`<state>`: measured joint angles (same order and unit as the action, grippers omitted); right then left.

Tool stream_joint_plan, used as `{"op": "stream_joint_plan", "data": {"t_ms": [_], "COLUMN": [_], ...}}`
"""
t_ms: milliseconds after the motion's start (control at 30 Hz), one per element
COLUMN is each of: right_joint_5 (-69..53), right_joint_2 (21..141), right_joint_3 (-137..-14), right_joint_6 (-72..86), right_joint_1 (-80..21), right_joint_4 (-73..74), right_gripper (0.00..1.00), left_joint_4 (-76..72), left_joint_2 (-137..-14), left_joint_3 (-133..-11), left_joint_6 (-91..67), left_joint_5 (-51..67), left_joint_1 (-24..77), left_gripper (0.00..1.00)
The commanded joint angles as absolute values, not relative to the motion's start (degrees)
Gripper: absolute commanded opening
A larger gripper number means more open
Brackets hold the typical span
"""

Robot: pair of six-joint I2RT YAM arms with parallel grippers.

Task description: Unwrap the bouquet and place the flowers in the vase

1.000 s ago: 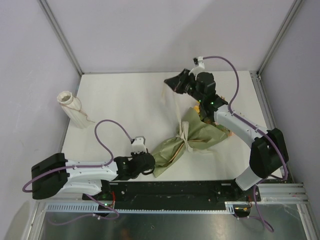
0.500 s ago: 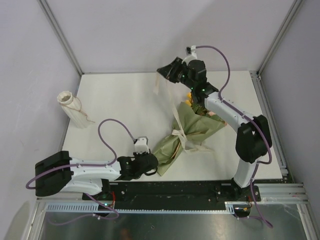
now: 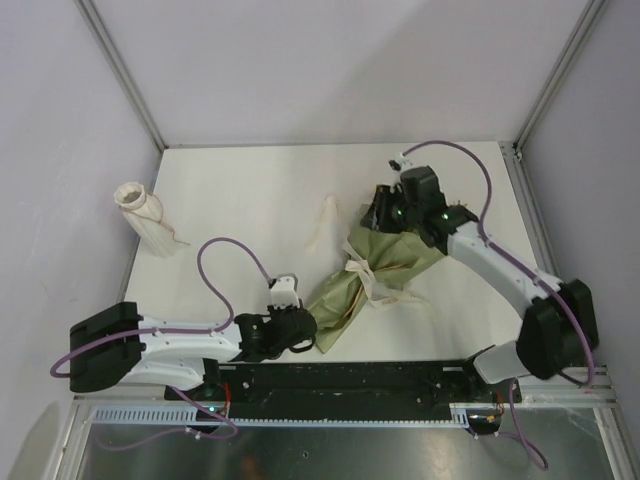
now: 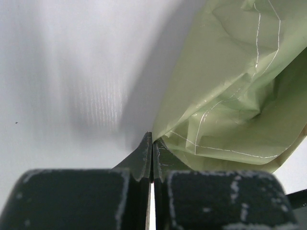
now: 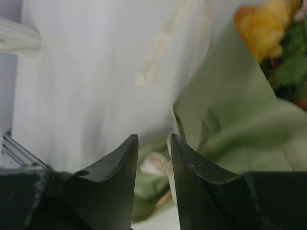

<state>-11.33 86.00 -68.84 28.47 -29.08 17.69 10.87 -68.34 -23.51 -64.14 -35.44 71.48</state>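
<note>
The bouquet (image 3: 385, 262) lies on the table in olive-green paper (image 4: 230, 86), with a cream ribbon knot (image 3: 368, 282) round its middle. My left gripper (image 3: 303, 330) is at the paper's near end. In the left wrist view it (image 4: 152, 136) is shut, with the paper's edge at its tips. My right gripper (image 3: 380, 208) hovers over the bouquet's top. Its jaws (image 5: 152, 139) stand apart with nothing between them. A yellow bloom and green leaves of the flowers (image 5: 264, 24) show at the upper right. The cream vase (image 3: 140, 213) stands upright at the far left.
A loose cream ribbon strip (image 3: 325, 220) lies on the table left of the right gripper and also shows as a pale ribbon strip (image 5: 160, 48) in the right wrist view. Ribbon tails (image 3: 405, 298) trail right of the knot. Metal frame posts stand at the table's back corners.
The right gripper pulled a ribbon strip up and to the left, then opened and dropped it on the table. It has swung back over the bouquet's top. The bouquet turned slightly; the left gripper stayed.
</note>
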Motion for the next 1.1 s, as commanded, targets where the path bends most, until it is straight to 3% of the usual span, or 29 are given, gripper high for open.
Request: {"op": "stream_joint_plan", "data": {"t_ms": [0,300,500,1067], "right_joint_5": [-10.7,-16.3,-17.9,-13.1], "right_joint_2": [76.7,69.1,72.2,78.6], "right_joint_3": [-59.4,-44.7,-43.4,-43.3], "right_joint_6": [21.3,17.9,16.5,15.1], "right_joint_1": [-29.2,-29.4,-29.8,-32.3], "right_joint_4": [20.4,11.8,8.1,5.2], "right_gripper": [0.38,0.39,0.33,0.34], "left_joint_4": [9.9,9.8,9.8,9.9], "left_joint_2": [-66.3,-66.3,-66.4,-67.0], "left_joint_3": [-25.2,-25.7,-26.0,-26.5], "left_joint_6": [-64.1,-63.4,-63.4,-63.0], "left_joint_5": [-38.5,-37.9,-37.9,-38.2], "left_joint_1": [72.0,72.1,72.4,73.2], "left_gripper": [0.00,0.00,0.00,0.00]}}
